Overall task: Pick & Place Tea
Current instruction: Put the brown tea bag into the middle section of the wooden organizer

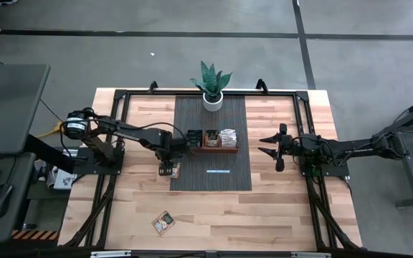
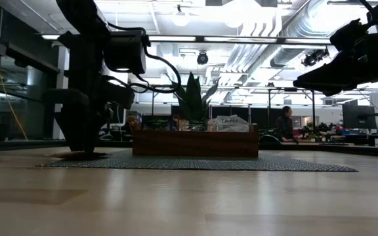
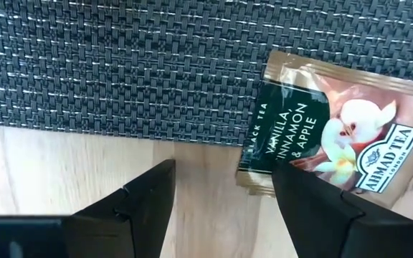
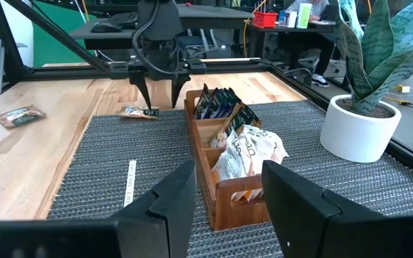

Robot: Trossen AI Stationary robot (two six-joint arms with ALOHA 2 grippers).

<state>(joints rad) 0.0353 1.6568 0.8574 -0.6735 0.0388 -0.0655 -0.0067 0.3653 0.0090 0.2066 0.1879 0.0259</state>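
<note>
Item 1: your left gripper [image 1: 166,169] hangs low at the left edge of the dark woven mat [image 1: 211,179], fingers spread apart with nothing between them. Just beside it, a tea packet [image 3: 335,147] straddles the mat's edge, part on weave, part on the wooden table [image 1: 264,215]; it is not between the fingers.

Item 2: your right gripper [image 1: 271,145] waits off the mat's right edge, fingers apart and empty, well apart from the tray.

Item 3: wooden tray [image 1: 211,148] sits mid-mat, holding dark packets [image 4: 217,102] and pale packets [image 4: 253,150] in separate compartments.

Item 4: a second loose packet [image 1: 164,223] lies alone near the table's front edge, open wood on every side.

Item 5: a potted plant [image 1: 212,84] stands at the mat's far edge.
</note>
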